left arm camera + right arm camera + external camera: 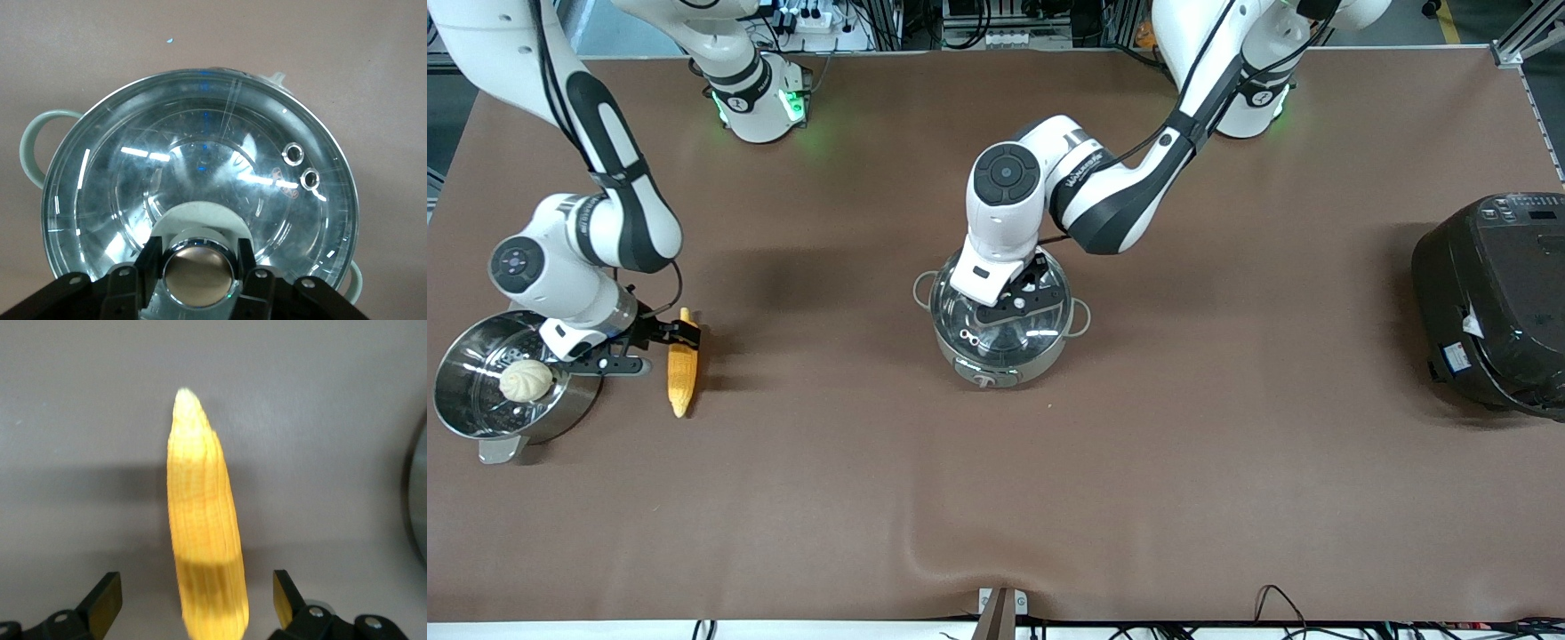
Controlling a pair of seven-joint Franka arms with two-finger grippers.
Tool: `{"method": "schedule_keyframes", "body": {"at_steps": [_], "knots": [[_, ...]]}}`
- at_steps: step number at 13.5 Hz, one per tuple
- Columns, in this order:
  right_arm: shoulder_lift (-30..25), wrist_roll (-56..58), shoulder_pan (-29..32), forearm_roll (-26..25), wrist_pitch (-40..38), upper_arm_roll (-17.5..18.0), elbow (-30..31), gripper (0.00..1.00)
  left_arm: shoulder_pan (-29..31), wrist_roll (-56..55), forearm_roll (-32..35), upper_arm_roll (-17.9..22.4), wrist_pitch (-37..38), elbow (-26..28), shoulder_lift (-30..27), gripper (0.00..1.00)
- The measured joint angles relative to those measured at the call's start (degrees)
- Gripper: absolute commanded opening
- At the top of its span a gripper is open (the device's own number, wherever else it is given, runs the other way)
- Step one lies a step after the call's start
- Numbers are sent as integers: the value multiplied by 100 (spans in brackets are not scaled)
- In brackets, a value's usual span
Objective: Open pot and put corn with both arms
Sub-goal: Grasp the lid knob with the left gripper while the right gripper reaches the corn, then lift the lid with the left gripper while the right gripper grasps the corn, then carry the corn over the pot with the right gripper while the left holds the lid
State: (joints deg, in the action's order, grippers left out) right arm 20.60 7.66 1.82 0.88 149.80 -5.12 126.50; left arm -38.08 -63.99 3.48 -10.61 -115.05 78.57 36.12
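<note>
The left gripper (200, 267) is clamping the pot (1000, 342) lid's knob (199, 273) to lift it; the right gripper (193, 600) is straddling the corn (203, 540), fingers spread, ready to grasp.

This is a robotics lab: two white arms (1112, 191) bolted on green-lit bases (760, 107) at a brown-covered table (996, 498), aluminium framing (1525, 31) at a corner, power strips (814, 18) and loose cables (1280, 604) along the edges.

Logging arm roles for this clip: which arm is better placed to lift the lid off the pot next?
Left. The left gripper brackets the lid knob on the pot; the right gripper is open around the corn.
</note>
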Motion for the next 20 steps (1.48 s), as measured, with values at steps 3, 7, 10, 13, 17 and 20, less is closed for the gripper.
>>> {"method": "schedule_keyframes", "body": {"at_steps": [3, 7, 10, 13, 17, 20], "knots": [[370, 218, 19, 0, 491, -15, 90, 100, 12, 0, 0, 2, 11, -36, -27, 0], [450, 336, 19, 0, 516, -17, 88, 24, 148, 0, 14, 44, 342, -182, -532, 0], [428, 331, 16, 2, 513, -14, 44, 0, 642, 423, 27, 55, 906, -218, -1189, 0], [152, 329, -37, 4, -115, 19, -143, 0, 1339, 1788, 19, 56, 1628, -210, -1748, 0], [-592, -417, -598, 17, -2276, 163, -1066, 0, 2452, 3606, -116, 45, 2038, -17, -2003, 0], [-734, -1779, -1662, 39, -2930, 235, -2005, 0, 3247, 4562, -178, 38, 1991, 456, -2058, 0]]}}
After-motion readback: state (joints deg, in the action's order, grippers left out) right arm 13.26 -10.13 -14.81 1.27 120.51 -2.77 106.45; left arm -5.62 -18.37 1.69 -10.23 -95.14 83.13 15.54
